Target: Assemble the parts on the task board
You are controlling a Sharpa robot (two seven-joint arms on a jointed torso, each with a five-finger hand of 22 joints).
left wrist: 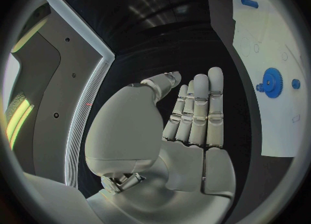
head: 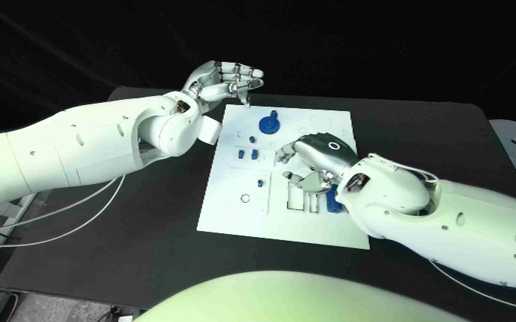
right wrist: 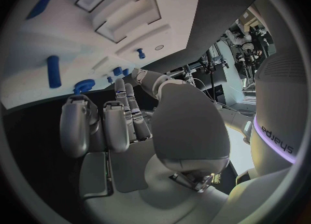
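From my head camera I recorded the task board (head: 282, 221) lying flat in the middle of the black table (head: 430, 124), and I placed everything else against it. The left hand (head: 224, 80) hung above the table just off the board's far left corner, palm inward, fingers straight and close together in the left wrist view (left wrist: 194, 115), with nothing in them. The right hand (head: 314, 159) sat over the board's centre, fingers curled downward toward the surface; I could not tell whether they were pinching a part. A blue gear (head: 269, 124) stood on the board's far half, near the left hand, with a small blue peg (left wrist: 295, 83) just beside it in the left wrist view. Two small blue blocks (head: 248, 155) lay left of the right hand. A blue bar-shaped part (head: 335, 197) lay by the board's right edge, partly hidden under the right wrist.
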